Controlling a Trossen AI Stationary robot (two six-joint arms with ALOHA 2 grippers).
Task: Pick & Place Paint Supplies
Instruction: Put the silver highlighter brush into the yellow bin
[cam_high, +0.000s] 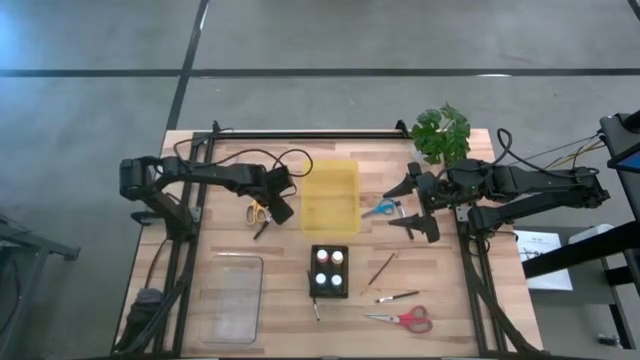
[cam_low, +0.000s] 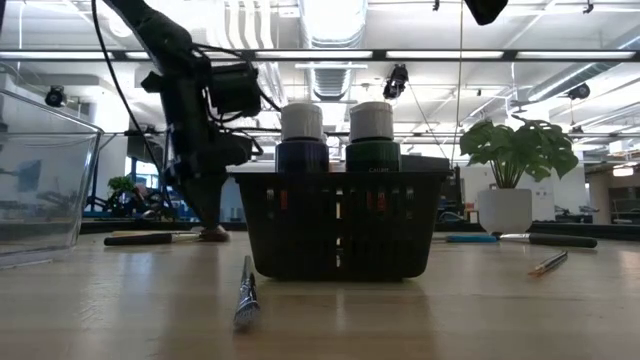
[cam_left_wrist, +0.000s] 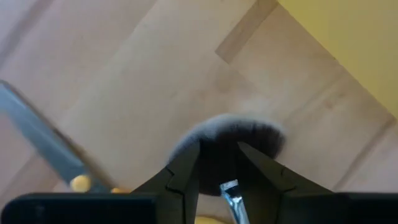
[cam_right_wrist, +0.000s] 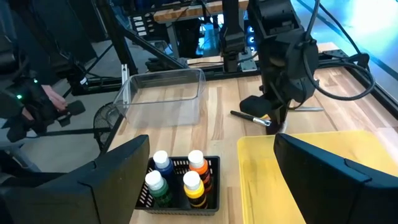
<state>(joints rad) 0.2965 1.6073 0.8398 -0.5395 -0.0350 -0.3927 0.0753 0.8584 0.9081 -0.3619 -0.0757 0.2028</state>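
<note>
**A:** What is the left tool (cam_left_wrist: 219, 163) doing right now?

**B:** It is reaching down onto the pale wooden counter (cam_high: 290, 300) at about nine o'clock from the yellow translucent plastic bin (cam_high: 331, 195). Its two fingers are standing narrow on either side of the broad black-bristled brush (cam_left_wrist: 231, 140), right where the fan of bristles meets the ferrule. I cannot tell whether they are already pinching it or only bracketing it.

**B:** The yellow-handled scissors (cam_high: 256, 212) are lying just beside the brush, so the fingers are working in a tight spot.

**A:** How is that brush likely to handle?

**B:** Light, I would judge, with a stiff handle and a soft head that gives under pressure. Squeezing the bristles would probably let it sag or slide out; the metal neck or the handle just behind it looks like the firmer place to hold.

**A:** And the right tool (cam_high: 414, 205)?

**B:** It is hanging wide open and empty at three o'clock from the bin, above the blue-handled scissors (cam_high: 381, 209).

**A:** Where are the other supplies sitting?

**B:** Four small paint bottles (cam_right_wrist: 175, 177) are standing in the black mesh basket (cam_high: 329, 272) at six o'clock from the bin. Thin dark-handled paintbrushes (cam_high: 383, 268) are lying loose on the counter to the basket's right.
</note>
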